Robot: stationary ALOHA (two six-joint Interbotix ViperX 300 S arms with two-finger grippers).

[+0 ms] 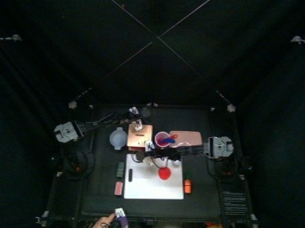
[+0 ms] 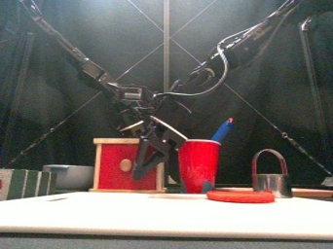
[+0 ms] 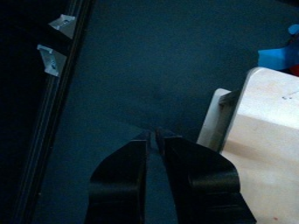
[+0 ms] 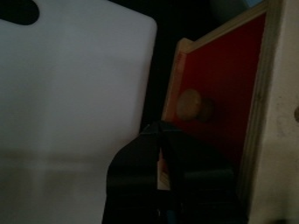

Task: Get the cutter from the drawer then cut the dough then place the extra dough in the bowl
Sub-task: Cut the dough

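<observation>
**Cutter is out on the board, both grippers still over at the box**

The round metal cutter (image 2: pixel 271 185) stands upright on the white cutting board (image 1: pixel 137 185), near its right edge, with its wire handle arched above it. The flat red dough disc (image 2: pixel 240 195) lies just beside it; the top view shows a gap between them. The dough looks uncut, so I judge cutting to be the step ahead.

The right gripper (image 4: pixel 158 142) sits by the knob (image 4: pixel 193 107) of the red drawer front (image 4: pixel 228 70), jaws pressed together with nothing between them. The left gripper (image 3: pixel 153 138) is likewise closed and empty, close to the side of the pale wooden box (image 2: pixel 109 144).

Likely troubles:
- The red cup (image 2: pixel 200 167), with the blue toy knife (image 2: pixel 224 128) in it, stands between the box and the cutter. A low sweep of the right arm across could knock it over.
- The wire handle is thin. Jaws that open late or close off-centre could tip the cutter or push it off the board.
- A cutter set down off-centre would cut through the disc's edge and leave a torn ring.
- The blue-grey bowl (image 2: pixel 68 176) lies beyond the box on the left. Soft scraps carried that far could sag and drop.
- The left gripper, so near the box, could shove it.
</observation>
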